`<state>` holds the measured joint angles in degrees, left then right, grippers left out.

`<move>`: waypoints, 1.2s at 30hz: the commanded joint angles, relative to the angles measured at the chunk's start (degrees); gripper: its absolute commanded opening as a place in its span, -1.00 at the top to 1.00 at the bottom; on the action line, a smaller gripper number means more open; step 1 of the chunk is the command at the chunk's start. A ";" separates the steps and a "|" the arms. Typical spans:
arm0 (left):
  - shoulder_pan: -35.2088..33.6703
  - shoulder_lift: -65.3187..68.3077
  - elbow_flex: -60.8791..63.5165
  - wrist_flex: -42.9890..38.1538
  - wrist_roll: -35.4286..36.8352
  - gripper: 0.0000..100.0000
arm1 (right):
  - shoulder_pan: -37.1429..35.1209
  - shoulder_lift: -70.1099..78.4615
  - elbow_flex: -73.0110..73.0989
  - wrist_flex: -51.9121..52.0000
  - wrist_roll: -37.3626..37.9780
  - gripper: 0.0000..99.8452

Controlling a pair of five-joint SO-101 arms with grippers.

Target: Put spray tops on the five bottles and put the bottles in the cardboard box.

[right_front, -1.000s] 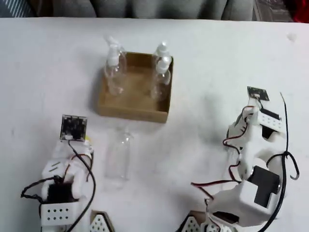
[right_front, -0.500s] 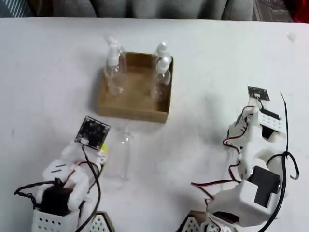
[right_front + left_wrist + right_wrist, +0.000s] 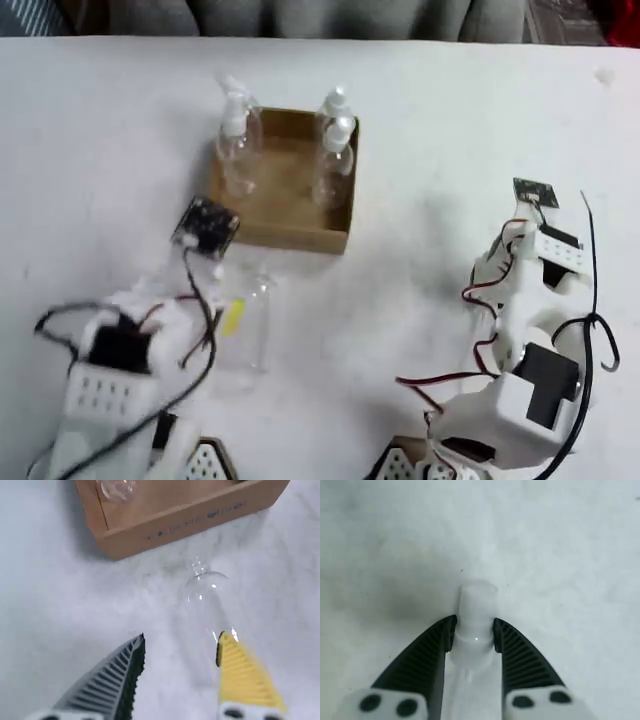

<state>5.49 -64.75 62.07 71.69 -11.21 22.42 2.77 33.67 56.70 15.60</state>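
the left pincer (image 3: 182,640) has swung in over the last second and now hangs open at the clear plastic bottle (image 3: 205,595) lying uncapped on the white worktop (image 3: 420,130) just beside the brown cardboard box (image 3: 275,235); a grasp looks next. the right pincer (image 3: 474,625) is clamped on a white spray top (image 3: 477,597).

Box (image 3: 275,232): brown cardboard, open-topped. Four clear bottles (image 3: 238,150) capped with white spray tops (image 3: 336,100) stand upright inside, two per side. Fifth bottle (image 3: 250,320): uncapped, lying just beside box, neck toward it. Loose top (image 3: 476,602) clamped in right gripper (image 3: 474,627).
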 commanded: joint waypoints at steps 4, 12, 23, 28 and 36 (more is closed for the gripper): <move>2.24 23.34 -15.47 4.57 10.20 0.56 | 0.04 0.13 0.26 -1.36 -0.62 0.97; 6.46 41.01 -25.49 4.75 17.14 0.56 | 0.04 0.13 0.26 -1.45 -0.62 0.97; 5.85 60.18 -34.11 4.40 16.70 0.29 | 0.04 0.13 0.26 -1.45 -0.62 0.97; 6.02 64.75 -33.67 0.18 17.14 0.29 | 0.04 0.13 0.26 -2.07 -0.53 0.97; 5.23 70.99 -33.76 -7.82 17.14 0.29 | 0.04 0.13 0.26 -2.07 -0.53 0.97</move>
<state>11.12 4.79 31.38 67.91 5.23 22.42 2.77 33.85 56.09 15.52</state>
